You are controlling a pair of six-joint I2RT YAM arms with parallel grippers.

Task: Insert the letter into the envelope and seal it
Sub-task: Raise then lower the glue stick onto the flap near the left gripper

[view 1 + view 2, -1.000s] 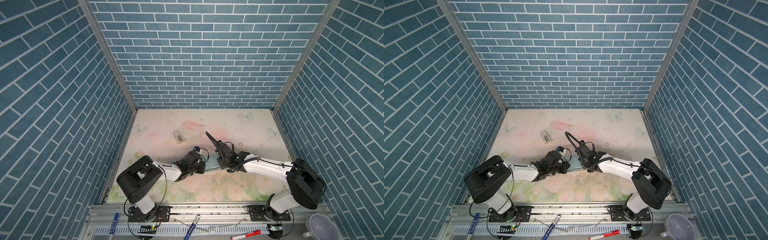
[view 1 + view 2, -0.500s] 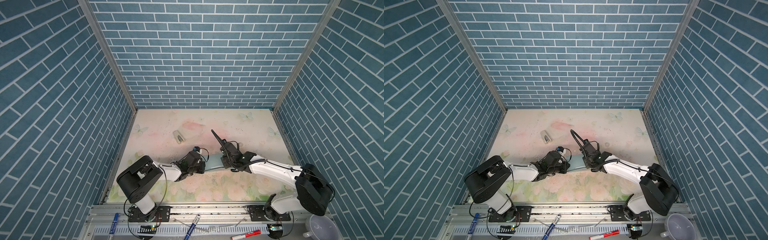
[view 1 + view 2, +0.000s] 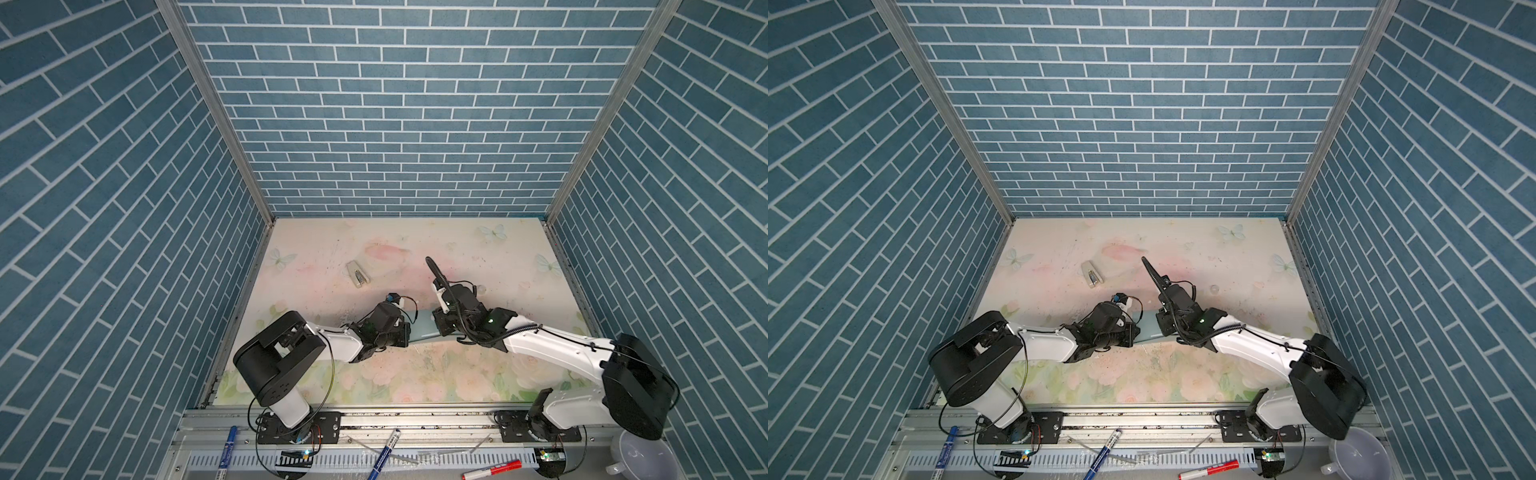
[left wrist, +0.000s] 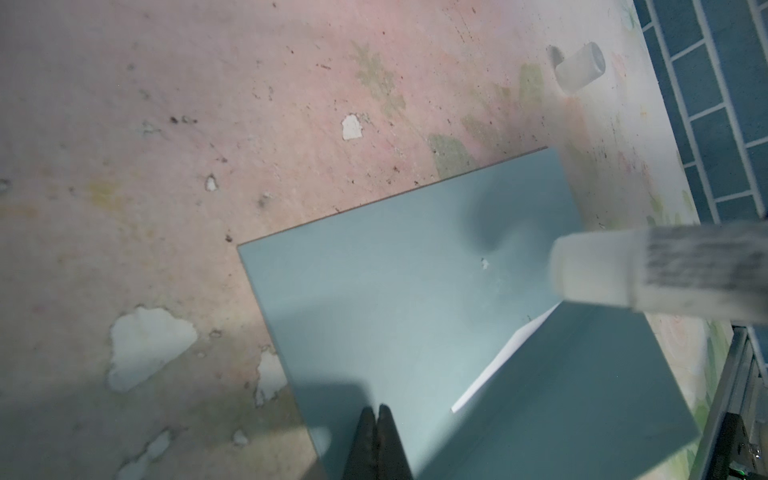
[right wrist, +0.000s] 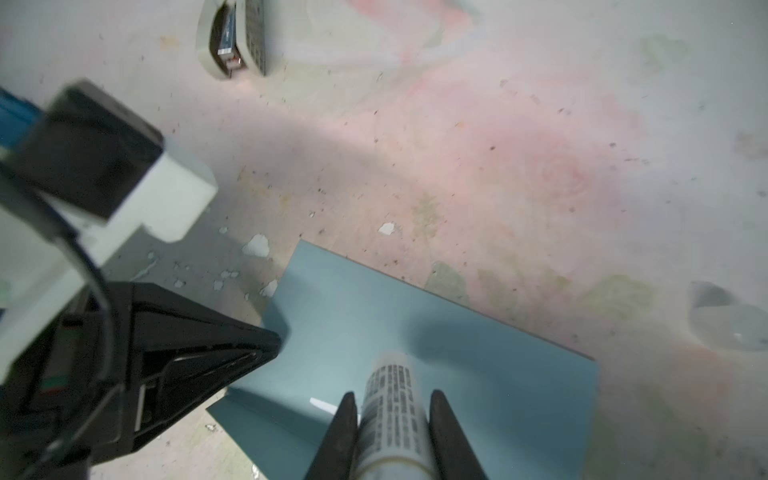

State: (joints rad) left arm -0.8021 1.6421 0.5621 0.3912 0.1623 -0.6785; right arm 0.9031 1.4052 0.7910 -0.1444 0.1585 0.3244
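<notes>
The teal envelope (image 3: 422,328) (image 3: 1148,328) lies flat on the table between my two grippers. At its opening a thin white strip of the letter (image 4: 503,361) (image 5: 322,404) shows; the rest is hidden inside. My left gripper (image 4: 377,409) (image 3: 405,330) is shut, with its tips resting on the envelope (image 4: 415,291) near one end. My right gripper (image 5: 392,397) (image 3: 440,328) is shut on a white glue stick (image 5: 390,399) (image 4: 623,274), held just over the envelope (image 5: 478,353).
A small stapler (image 3: 358,274) (image 3: 1092,274) (image 5: 235,33) lies farther back on the left. A clear cap (image 3: 480,289) (image 3: 1214,289) (image 4: 579,66) rests on the table beyond the right gripper. Brick-patterned walls enclose three sides.
The right arm has risen slightly with the glue stick. The left arm and the envelope have stayed put.
</notes>
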